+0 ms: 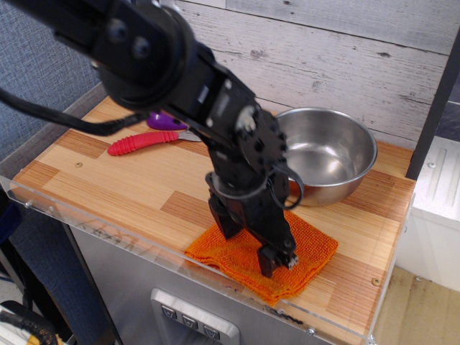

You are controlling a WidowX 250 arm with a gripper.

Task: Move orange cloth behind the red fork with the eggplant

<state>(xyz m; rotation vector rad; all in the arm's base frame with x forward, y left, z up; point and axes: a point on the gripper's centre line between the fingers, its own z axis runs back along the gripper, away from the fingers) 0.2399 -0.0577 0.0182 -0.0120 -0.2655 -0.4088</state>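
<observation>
The orange cloth (310,248) lies folded near the counter's front edge, in front of the steel bowl. My gripper (277,263) points down onto the middle of the cloth, its fingertips touching the fabric with the jaws wide apart. The red fork (141,142) lies at the back left, handle to the left, with its metal head partly behind my arm. The purple eggplant (162,121) sits just behind the fork, mostly hidden by my arm.
A steel bowl (329,152) stands at the back right, close behind the cloth. The wooden counter (108,190) has a clear plastic lip along its front edge. A grey plank wall rises behind it.
</observation>
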